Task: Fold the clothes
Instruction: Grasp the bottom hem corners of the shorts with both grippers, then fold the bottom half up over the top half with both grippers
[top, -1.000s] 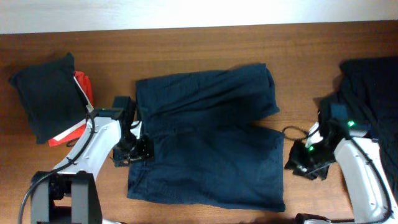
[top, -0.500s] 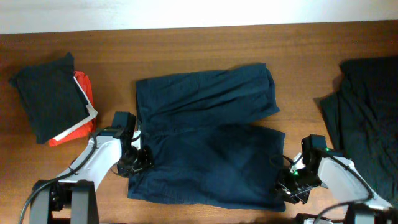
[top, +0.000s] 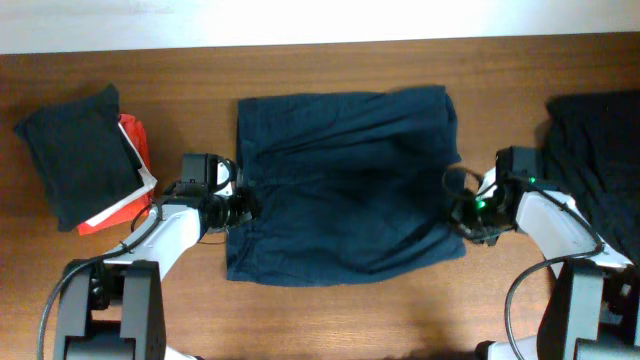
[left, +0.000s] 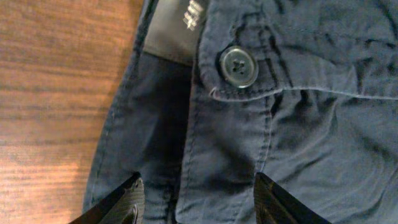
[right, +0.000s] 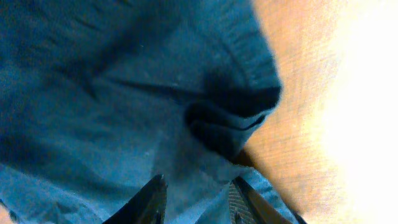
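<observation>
The navy shorts (top: 340, 190) lie across the middle of the table, waistband to the left and legs to the right. My left gripper (top: 240, 208) sits at the waistband edge with its jaws (left: 198, 202) wide apart. The buttoned waistband (left: 239, 65) and an inner label lie flat between and beyond them. My right gripper (top: 463, 215) is at the shorts' right hem. Its jaws (right: 196, 199) have bunched navy fabric (right: 155, 112) between them, raised off the wood.
A dark folded garment (top: 75, 155) lies on a red-and-white item (top: 135, 140) at far left. More dark clothes (top: 595, 150) are piled at the right edge. Bare wood runs along the table's front.
Both grippers moved up from the shorts' lower corners to mid-height. The lower leg came up with them, and the shorts now look shorter and sit higher on the table.
</observation>
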